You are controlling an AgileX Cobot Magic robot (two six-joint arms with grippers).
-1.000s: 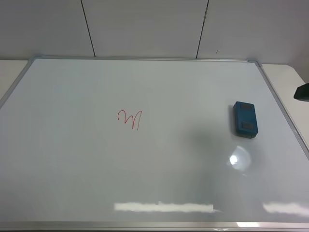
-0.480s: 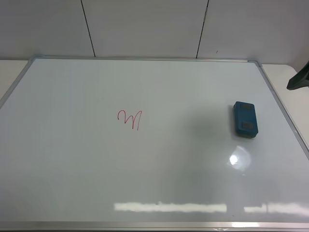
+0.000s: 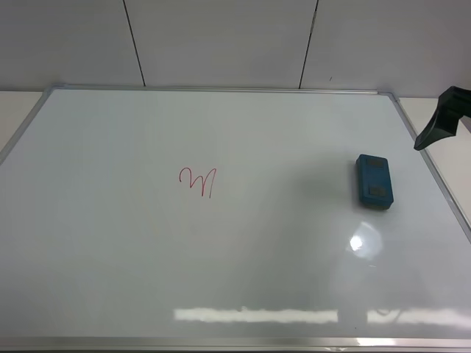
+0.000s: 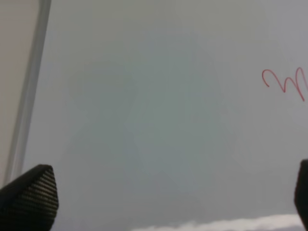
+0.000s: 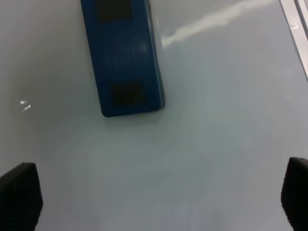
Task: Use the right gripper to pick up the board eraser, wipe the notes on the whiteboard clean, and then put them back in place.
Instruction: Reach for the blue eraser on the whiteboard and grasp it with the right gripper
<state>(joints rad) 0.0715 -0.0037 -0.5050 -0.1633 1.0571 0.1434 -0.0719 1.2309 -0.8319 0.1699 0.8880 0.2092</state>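
Board eraser, a small teal-blue rounded block with two grey-brown patches, lay flat and untouched on the right part of the large glossy white whiteboard with its thin silver frame. Going from the left: your left fingers, black and ribbed, stood wide apart with nothing between them, above bare board near its left frame edge. Right of them sat the notes, a thin red looping scribble, left of the board's middle and well apart from the eraser. Further right came the eraser itself, near the right frame edge. Your right fingers were spread wide and empty, with the eraser ahead of them, not between them. The high view showed them at the far right, over the frame.
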